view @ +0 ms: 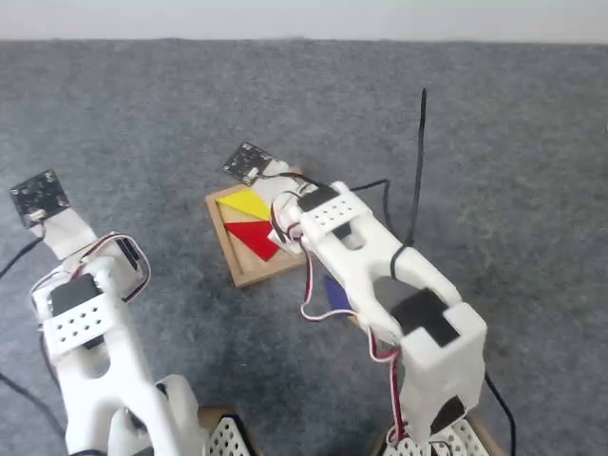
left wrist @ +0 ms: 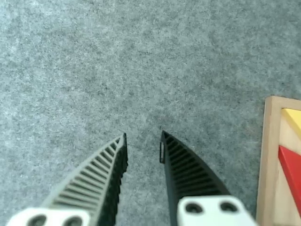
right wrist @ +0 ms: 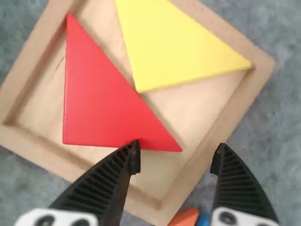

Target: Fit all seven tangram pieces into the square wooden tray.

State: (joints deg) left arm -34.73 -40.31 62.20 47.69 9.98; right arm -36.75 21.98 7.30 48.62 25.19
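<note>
Two flat pieces, a red triangle (view: 255,239) and a yellow triangle (view: 245,202), lie in the tray (view: 249,274) mid-table. They look light, hard and slippery, so pinch them by the side edges. The right gripper (right wrist: 176,157) hangs over the tray, spread wide. The left gripper (left wrist: 143,146), spread just a little, sits left of it.

Beneath me a speckled grey carpet (view: 142,114) spreads from edge to edge. Beyond its far edge runs a pale, evenly lit wall (view: 304,17).
</note>
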